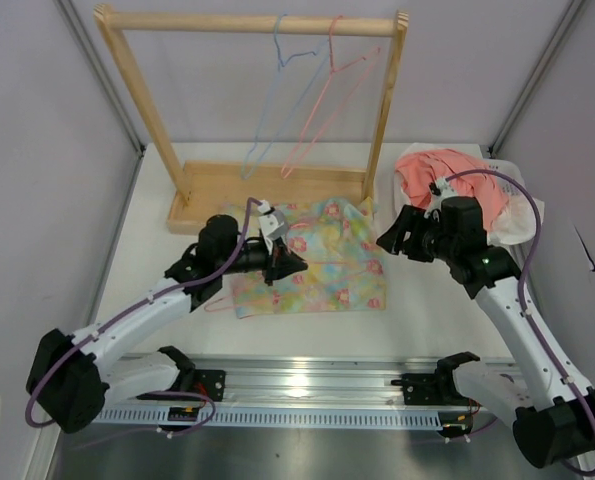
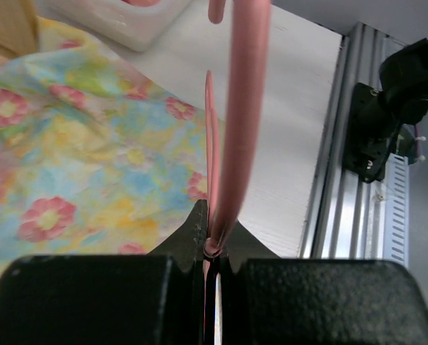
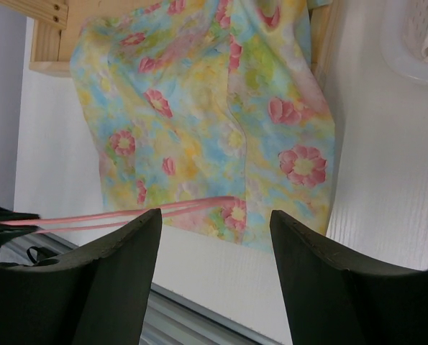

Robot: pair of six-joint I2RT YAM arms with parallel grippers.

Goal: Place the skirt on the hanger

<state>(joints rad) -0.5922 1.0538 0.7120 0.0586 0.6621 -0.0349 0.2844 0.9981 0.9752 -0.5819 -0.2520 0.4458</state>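
Skirt (image 1: 317,262): lying flat mid-worktop (image 1: 427,310), far edge touching the wooden rack's (image 1: 267,192) base. Left tool (image 1: 280,262): pressed together, pinching the pink hanger (image 2: 246,108) wire over the skirt's left part, wire reaching across the skirt toward its right edge. Right tool (image 1: 397,238): spread wide, gripping nothing, hovering beside the skirt's right edge. Coral garment (image 1: 437,175): sitting in the white basket (image 1: 517,225) at the far right corner.

Pink hanger (image 2: 246,108) blurred, cut off at top edge; skirt (image 3: 221,108) cropped above.
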